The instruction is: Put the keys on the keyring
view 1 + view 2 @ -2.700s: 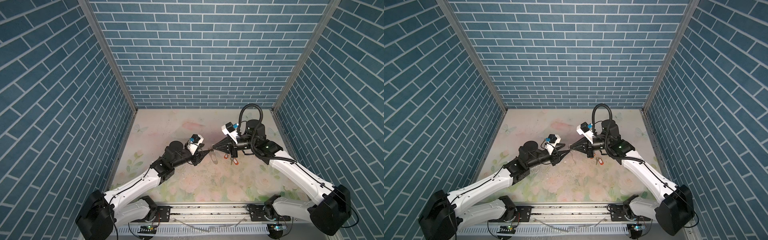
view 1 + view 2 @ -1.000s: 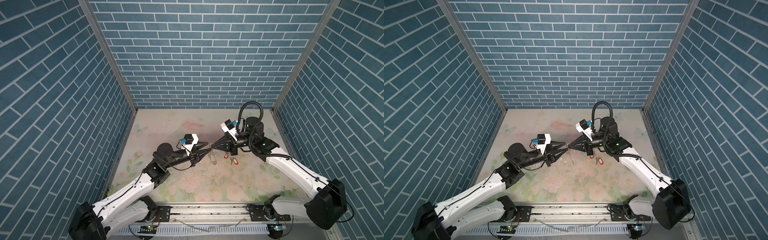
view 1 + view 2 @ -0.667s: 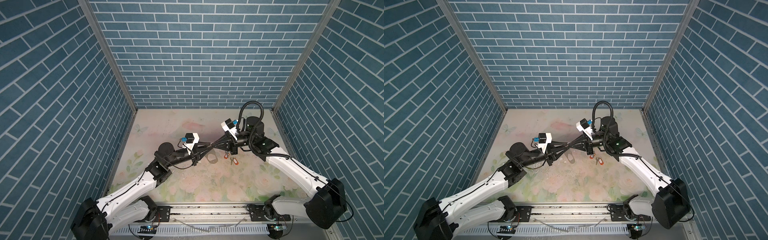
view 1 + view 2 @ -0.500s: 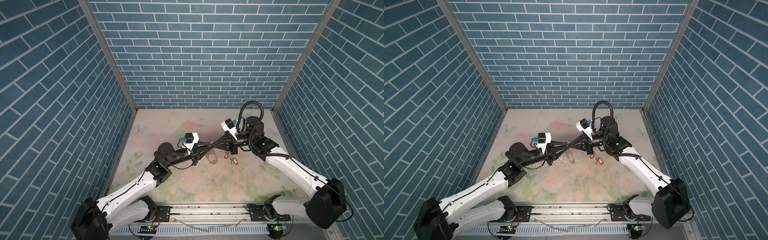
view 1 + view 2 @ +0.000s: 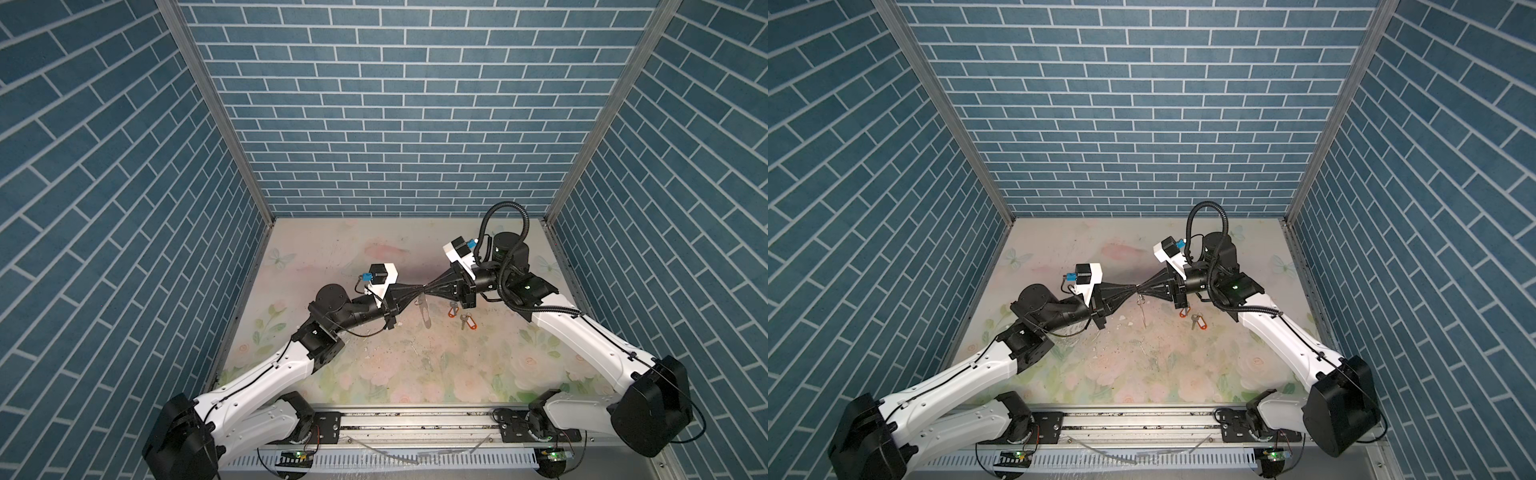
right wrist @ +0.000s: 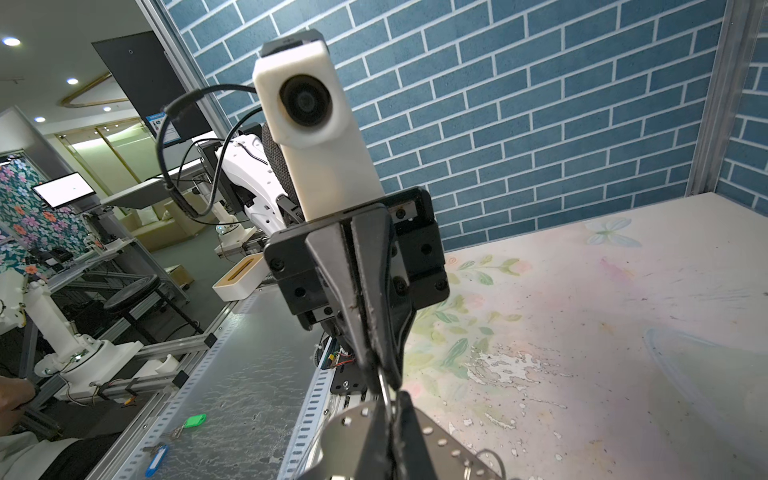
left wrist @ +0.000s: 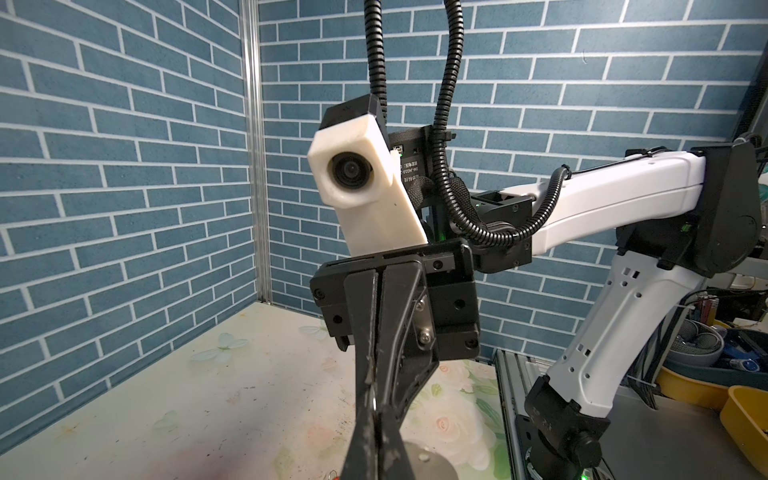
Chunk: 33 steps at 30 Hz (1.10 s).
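Holding step: as I judge it, the keyring (image 5: 424,312) is being steadied in the air for threading; no key is on it yet.
Left gripper (image 5: 420,287): jaws together, tip to tip with the right gripper (image 5: 429,287), apparently pinched on the keyring's top.
Right gripper: jaws together, clamped at the same spot; the right wrist view shows a small silver ring (image 6: 386,390) where the tips meet.
Keyring: hangs below the tips, above the desk (image 5: 374,374) and clear of it.
Keys (image 5: 468,322): both lie flat on the desk, near the keyring and to its right in both top views, not touching it or either gripper.
Next move: one gripper should hold the keyring alone while the other lets go and descends for a key. A thin, flat key calls for a low, exact pinch, then fine alignment with a ring.
Hidden: jaw contact is too small to confirm in the top views. Both wrist views cut off the keyring's body. Whether a ring is parted cannot be told.
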Motion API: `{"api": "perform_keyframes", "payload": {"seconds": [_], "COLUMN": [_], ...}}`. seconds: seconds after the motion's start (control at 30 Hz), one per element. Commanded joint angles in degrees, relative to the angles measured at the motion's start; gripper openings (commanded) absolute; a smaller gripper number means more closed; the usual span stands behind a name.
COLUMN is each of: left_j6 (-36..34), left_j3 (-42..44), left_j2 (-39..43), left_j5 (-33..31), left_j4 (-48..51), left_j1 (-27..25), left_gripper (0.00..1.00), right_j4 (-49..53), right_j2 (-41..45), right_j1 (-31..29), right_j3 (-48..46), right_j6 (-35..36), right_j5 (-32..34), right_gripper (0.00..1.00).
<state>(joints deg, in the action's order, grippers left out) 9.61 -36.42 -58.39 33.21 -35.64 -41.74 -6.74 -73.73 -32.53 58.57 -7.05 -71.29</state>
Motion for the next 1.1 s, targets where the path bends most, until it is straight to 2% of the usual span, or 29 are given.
{"api": "perform_keyframes", "payload": {"seconds": [0.0, 0.2, 0.3, 0.4, 0.47, 0.83, 1.07], "left_j6": [-3.8, -7.5, -8.0, -8.4, -8.7, -10.9, -20.7], "left_j3": [-1.1, -0.4, 0.0, 0.3, 0.5, 0.6, 3.3], "left_j2": [0.9, 2.3, 2.9, 3.3, 3.5, 4.1, 4.7], "left_j5": [-1.3, -5.6, -6.9, -7.3, -7.8, -10.8, -21.3], "left_j4": [2.6, 4.8, 4.9, 4.8, 4.7, 6.1, 4.2], "left_j1": [-1.9, -3.9, -4.1, -4.2, -4.2, -5.2, -10.8], "left_gripper": [0.0, 0.0, 0.0, 0.0, 0.0, 0.0, 0.0], "right_j4": [-0.9, 0.6, 4.5, 6.3, 7.1, 10.4, 10.3], "right_j2": [0.7, 1.1, 2.5, 4.8, 6.3, 11.1, 11.1], "right_j1": [-0.3, -0.2, -0.1, 0.4, 0.9, 2.4, 2.5], "right_j3": [-0.2, -0.3, -0.3, -1.6, -2.3, -3.7, -4.1], "right_j6": [-0.9, -0.3, 2.1, 3.3, 3.8, 4.4, 2.7], "right_j5": [0.3, 3.5, 6.9, 10.0, 12.1, 19.8, 22.8], "right_gripper": [0.0, 0.0, 0.16, 0.26, 0.28, 0.32, 0.33]}}
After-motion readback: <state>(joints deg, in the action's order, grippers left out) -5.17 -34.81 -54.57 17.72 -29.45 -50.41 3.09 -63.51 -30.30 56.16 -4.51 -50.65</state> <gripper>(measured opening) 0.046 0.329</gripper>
